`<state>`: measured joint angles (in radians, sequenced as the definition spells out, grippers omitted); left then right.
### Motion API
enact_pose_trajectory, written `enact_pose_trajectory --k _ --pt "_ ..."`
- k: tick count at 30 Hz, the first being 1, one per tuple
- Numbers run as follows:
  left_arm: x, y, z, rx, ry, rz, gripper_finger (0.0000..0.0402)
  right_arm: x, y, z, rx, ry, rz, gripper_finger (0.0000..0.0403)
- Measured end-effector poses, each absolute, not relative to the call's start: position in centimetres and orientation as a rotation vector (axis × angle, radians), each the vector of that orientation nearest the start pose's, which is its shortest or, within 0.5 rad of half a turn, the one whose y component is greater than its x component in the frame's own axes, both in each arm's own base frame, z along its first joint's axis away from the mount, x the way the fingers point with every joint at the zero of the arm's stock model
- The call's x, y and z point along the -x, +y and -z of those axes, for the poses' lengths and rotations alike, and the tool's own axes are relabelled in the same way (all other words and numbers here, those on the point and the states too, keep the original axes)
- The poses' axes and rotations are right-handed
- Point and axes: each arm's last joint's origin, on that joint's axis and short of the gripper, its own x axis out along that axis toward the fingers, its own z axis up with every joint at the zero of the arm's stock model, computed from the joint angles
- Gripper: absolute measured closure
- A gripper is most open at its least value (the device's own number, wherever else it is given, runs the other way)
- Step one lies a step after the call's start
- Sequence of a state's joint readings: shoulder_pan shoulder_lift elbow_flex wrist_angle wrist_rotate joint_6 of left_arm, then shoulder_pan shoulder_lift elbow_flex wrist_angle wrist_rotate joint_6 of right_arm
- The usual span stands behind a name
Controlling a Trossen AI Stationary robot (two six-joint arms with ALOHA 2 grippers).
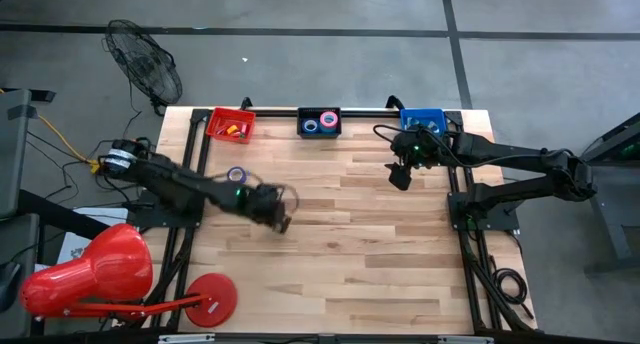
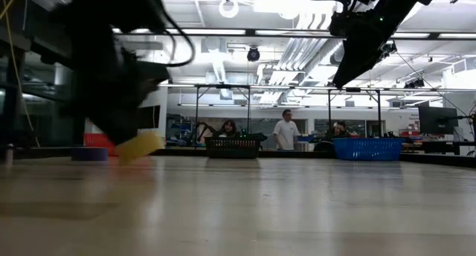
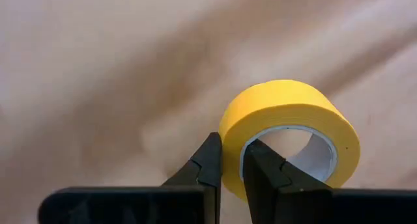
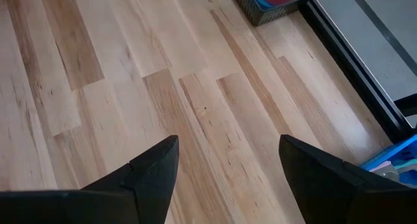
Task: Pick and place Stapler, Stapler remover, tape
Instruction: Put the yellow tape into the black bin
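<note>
While the left pincer point(image 3: 231, 168) is clenched on the wall of a yellow tape roll point(image 3: 290, 129), one finger sits outside the ring and the other inside its open centre, as the left wrist view shows. Seen from above, this pincer point(image 1: 282, 221) is over the middle of the bench point(image 1: 350, 274), a little toward its left edge, and the low view shows the yellow roll point(image 2: 139, 146) tilted at the pincer's tip, just above the wood or barely on it; which one I cannot tell. A purple-blue tape roll point(image 1: 236, 174) lies flat on the bench near the left arm, between it and the far edge. Along the far edge stand three bins: a red bin point(image 1: 230, 123) toward the far left corner with small items inside that are too small to name, a dark bin point(image 1: 319, 123) at the middle holding pink and blue tape rolls, and a blue bin point(image 1: 421, 120) toward the far right corner. The right pincer point(image 1: 400, 176) hangs in the air near the blue bin, released, its two fingers point(image 4: 150, 168) spread wide over bare wood with nothing between them. Beyond the bench, people point(image 2: 285, 130) show in the room behind.
</note>
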<state>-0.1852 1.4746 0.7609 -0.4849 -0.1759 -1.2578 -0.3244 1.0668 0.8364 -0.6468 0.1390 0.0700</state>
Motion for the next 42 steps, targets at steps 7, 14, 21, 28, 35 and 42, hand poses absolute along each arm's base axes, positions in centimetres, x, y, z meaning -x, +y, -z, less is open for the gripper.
enact_pose_trajectory --k 7,14,21,28,35,42 --pt "-27.1 3.2 -18.6 0.736 0.927 -0.667 0.0370 -19.4 -7.0 -26.3 -0.153 0.864 0.469 0.0146" --pt "-27.1 9.6 -21.1 0.616 0.858 -0.711 0.0370 -19.4 -7.0 -26.3 -0.148 0.865 0.477 0.0147" --pt "-26.3 14.3 -23.6 0.489 0.806 -0.749 0.0370 -19.4 -7.1 -26.3 -0.138 0.864 0.508 0.0147" --pt "-25.5 17.8 -26.6 0.236 0.797 -0.727 0.0370 -19.3 -7.3 -26.3 -0.142 0.855 0.581 0.0146" --pt "-24.2 20.5 -28.6 0.144 0.772 -0.764 0.0370 -19.5 -7.4 -26.5 -0.162 0.821 0.602 0.0146" --pt "-25.4 22.9 -29.0 0.047 0.799 -0.699 0.0370 -19.4 -7.4 -26.6 -0.165 0.811 0.640 0.0146"
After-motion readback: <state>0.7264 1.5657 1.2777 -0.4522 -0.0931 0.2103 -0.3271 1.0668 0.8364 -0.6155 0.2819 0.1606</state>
